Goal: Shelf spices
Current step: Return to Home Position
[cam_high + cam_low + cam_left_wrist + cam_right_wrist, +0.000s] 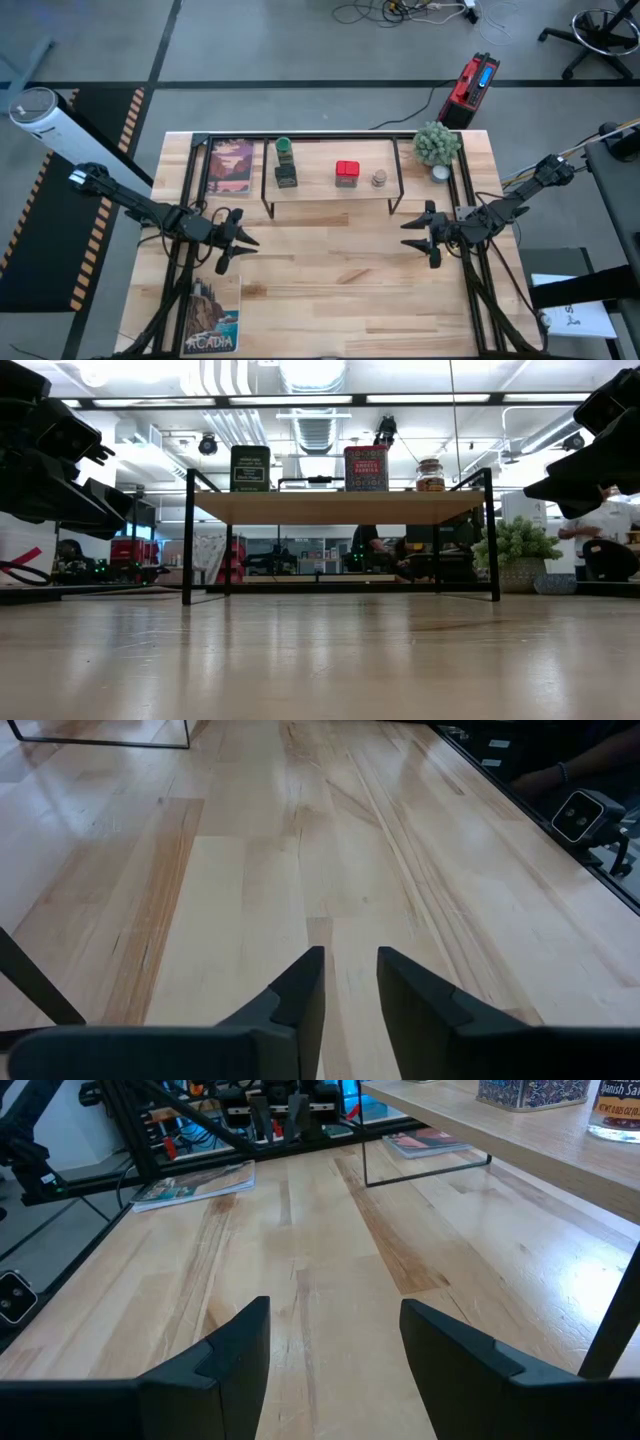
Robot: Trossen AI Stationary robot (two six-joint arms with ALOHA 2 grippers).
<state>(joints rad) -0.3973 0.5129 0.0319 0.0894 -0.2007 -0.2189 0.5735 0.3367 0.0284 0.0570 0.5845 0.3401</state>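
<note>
All four spices are seen on the shelf [318,192], which is set at the 12 o'clock edge of the table [340,295]. In the high view, the green-capped jar [283,148] is placed at the shelf's 9 o'clock end. The squat dark jar [286,176] is found just beside it, toward 6 o'clock. The red square tin [347,173] is seen near the middle of the board. The tan round jar [379,179] is set just beside it at 3 o'clock, apart from it.

The left hand [240,241] is held over the table at 9 o'clock, well apart from the shelf. Only a narrow gap is left between its fingers, and nothing is gripped.

The right hand [419,234] is held at 3 o'clock, below the shelf's right end. Its fingers are half open and nothing is held.

A potted plant [437,143] is seen at 1 o'clock, beside the shelf.
</note>
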